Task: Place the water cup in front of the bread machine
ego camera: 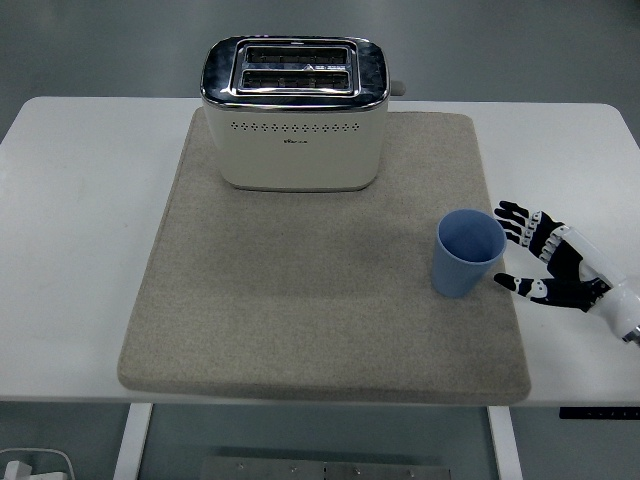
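Blue water cup [468, 254] upright and empty-looking at the right side of the grey mat [300, 300], well right of and nearer than the bread machine [294, 112] at the mat's far edge. Just right of the cup, right hand [550, 262] spread wide, thumb low, fingers [515, 215] fanned, holding nothing, not quite touching. Risks from here: clipping the rim with a fingertip and tipping the light cup leftward; closing too high and squeezing it out of the grasp; dragging the base across the rough mat instead of lifting. No left hand in view.
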`<state>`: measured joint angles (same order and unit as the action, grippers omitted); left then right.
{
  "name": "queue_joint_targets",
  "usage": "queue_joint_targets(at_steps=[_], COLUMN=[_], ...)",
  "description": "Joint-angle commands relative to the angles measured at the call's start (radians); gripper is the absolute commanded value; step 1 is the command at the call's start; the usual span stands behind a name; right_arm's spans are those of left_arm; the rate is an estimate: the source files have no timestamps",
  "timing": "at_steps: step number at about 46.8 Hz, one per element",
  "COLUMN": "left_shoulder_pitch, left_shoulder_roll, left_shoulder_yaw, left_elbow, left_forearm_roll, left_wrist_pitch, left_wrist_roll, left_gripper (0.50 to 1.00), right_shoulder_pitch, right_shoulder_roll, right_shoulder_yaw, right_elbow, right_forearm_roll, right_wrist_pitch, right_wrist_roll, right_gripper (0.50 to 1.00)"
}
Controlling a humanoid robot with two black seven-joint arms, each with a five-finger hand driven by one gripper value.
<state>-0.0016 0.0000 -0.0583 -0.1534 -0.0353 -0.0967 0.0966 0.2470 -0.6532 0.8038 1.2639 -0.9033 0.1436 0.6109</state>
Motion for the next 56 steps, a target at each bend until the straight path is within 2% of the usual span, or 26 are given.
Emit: queue_joint_targets(at_steps=[1, 36, 41, 56], left_shoulder_pitch=[0.0, 0.0, 0.0, 0.0], left_shoulder_roll=[0.0, 0.0, 0.0, 0.0], left_shoulder_yaw=[0.0, 0.0, 0.0, 0.0], left_elbow=[0.0, 0.0, 0.0, 0.0], left_forearm_roll=[0.0, 0.0, 0.0, 0.0], left_wrist_pitch=[0.0, 0.0, 0.0, 0.0], left_wrist_roll=[0.0, 0.0, 0.0, 0.0], left_gripper=[1.0, 1.0, 1.0, 1.0], right_shoulder_pitch=[0.0, 0.001, 0.018, 0.047], right_shoulder_roll=[0.009, 0.043, 0.064, 0.066], right_shoulder_yaw=[0.0, -0.005, -0.014, -0.058], right_elbow=[0.0, 0.002, 0.002, 0.002], right_forearm_roll=[0.0, -0.026, -0.029, -0.031], right_wrist_pitch=[0.004, 0.019, 0.019, 0.017], right_wrist_roll=[0.0, 0.0, 0.0, 0.0], right_gripper=[0.928, 0.928, 0.928, 0.928])
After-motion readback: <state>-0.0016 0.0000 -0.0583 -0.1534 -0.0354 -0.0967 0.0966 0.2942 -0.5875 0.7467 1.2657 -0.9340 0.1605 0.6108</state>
